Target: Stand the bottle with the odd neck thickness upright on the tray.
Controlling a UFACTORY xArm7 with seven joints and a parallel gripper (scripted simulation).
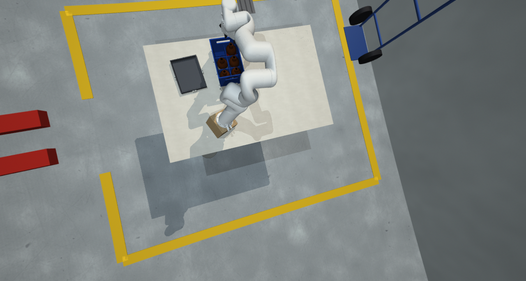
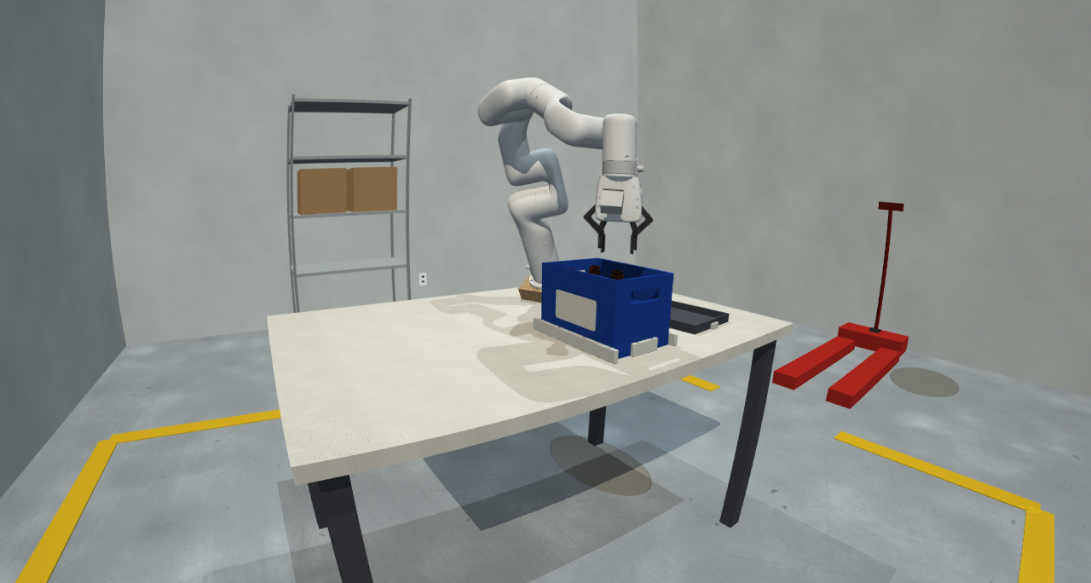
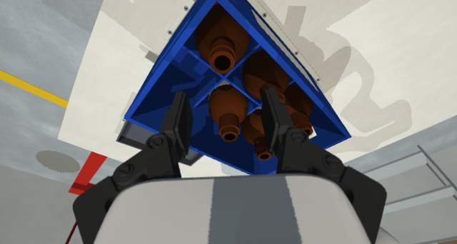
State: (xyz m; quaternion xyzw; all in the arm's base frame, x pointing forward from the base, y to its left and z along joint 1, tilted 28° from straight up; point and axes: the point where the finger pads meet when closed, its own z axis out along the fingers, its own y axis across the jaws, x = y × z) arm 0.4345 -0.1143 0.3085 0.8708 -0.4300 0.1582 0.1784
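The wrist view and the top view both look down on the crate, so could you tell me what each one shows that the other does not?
Only the wrist view shows the gripper open and empty above the crate, and the bottles' mouths and necks close up, such as the bottle in the far cell. Only the top view shows the whole dark tray lying beside the crate with nothing on it, and the arm's base. Both show the blue crate with five brown bottles standing in it and one cell free.

Brown bottles [image 3: 228, 105], blue crate [image 2: 610, 308]
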